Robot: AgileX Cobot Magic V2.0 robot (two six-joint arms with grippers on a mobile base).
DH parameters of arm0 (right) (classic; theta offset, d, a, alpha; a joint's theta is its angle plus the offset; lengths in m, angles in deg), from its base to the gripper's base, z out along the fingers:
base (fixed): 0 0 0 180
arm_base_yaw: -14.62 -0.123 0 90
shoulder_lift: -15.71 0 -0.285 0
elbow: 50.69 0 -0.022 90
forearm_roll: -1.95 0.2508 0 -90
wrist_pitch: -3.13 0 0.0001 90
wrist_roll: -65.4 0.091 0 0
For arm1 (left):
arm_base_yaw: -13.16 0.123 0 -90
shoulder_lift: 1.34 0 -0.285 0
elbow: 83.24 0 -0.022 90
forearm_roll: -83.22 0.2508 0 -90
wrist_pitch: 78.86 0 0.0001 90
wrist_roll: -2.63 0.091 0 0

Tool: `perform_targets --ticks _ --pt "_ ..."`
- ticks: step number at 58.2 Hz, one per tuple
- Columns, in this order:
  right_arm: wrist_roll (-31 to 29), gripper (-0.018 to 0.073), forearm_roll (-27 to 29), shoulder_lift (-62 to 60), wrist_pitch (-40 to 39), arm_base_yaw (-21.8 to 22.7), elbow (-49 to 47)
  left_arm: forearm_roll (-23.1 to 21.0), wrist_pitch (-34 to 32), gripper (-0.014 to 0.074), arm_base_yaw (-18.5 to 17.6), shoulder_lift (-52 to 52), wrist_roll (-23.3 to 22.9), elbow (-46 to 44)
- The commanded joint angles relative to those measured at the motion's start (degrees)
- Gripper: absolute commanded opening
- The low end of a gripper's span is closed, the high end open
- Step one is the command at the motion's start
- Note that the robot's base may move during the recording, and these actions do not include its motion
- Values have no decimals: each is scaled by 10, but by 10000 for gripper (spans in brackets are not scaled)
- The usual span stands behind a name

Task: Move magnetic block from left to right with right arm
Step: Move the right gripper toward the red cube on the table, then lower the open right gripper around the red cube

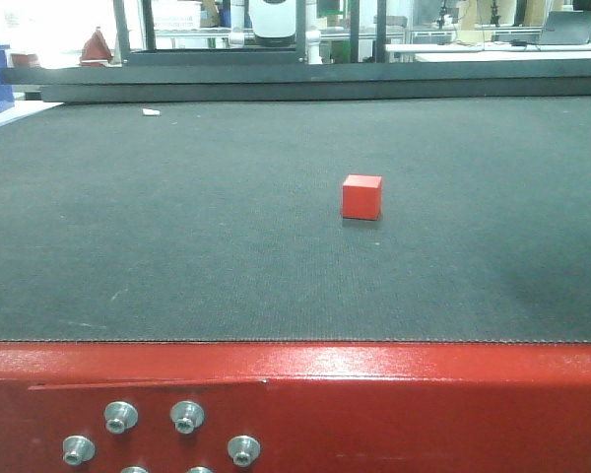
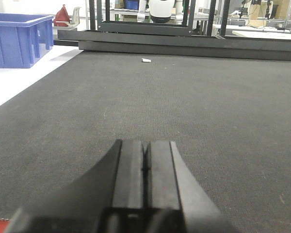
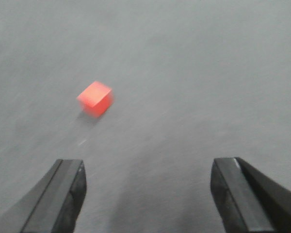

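- I see the small red matte cube (image 1: 361, 197) sitting on the dark grey felt mat (image 1: 177, 246).
- My black right gripper (image 3: 149, 167) is spread wide and empty.
- My black left gripper (image 2: 144, 150) is pressed closed and empty.

Block (image 1: 361, 197): small red cube, matte, flat on dark mat (image 1: 177, 256), one face toward front camera (blurred in wrist view). Right gripper (image 3: 148, 194): black fingers (image 3: 63, 194) spread wide, empty, above mat; block ahead, apart from both.
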Motion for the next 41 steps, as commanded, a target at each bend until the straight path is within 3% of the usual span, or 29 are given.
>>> perform_targets --ticks 1,9,22,28,41 --pt "33 626 -1 54 20 -30 -86 -3 -48 -126 -4 -7 -4 5" --pt "154 626 -18 150 78 -75 -179 -3 -48 -126 -4 -7 -4 5" --pt "385 626 -131 298 185 -128 -327 -3 -48 -126 -4 -7 -4 5" --pt "428 626 -169 360 232 -141 -388 -3 -48 -126 -4 -7 -4 5" --pt "428 626 -183 465 290 -153 -493 -3 -48 -126 -4 -7 -4 5"
